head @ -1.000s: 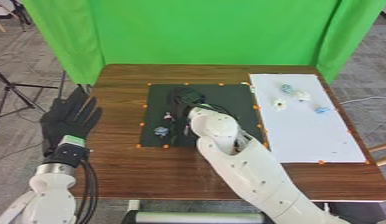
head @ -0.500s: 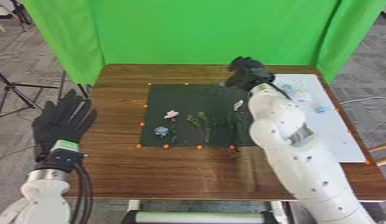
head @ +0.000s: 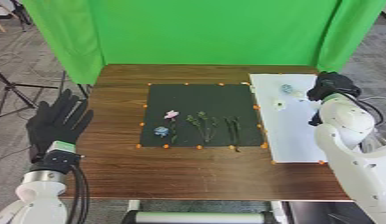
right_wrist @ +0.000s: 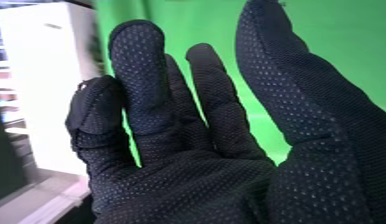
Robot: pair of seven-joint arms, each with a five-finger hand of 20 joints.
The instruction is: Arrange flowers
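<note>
Right robot hand swung rightward, mesh-textured, open, empty; left robot hand open, empty.

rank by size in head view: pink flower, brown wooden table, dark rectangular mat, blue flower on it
1. Brown wooden table
2. Dark rectangular mat
3. Pink flower and blue flower on the mat: too alike to rank
</note>
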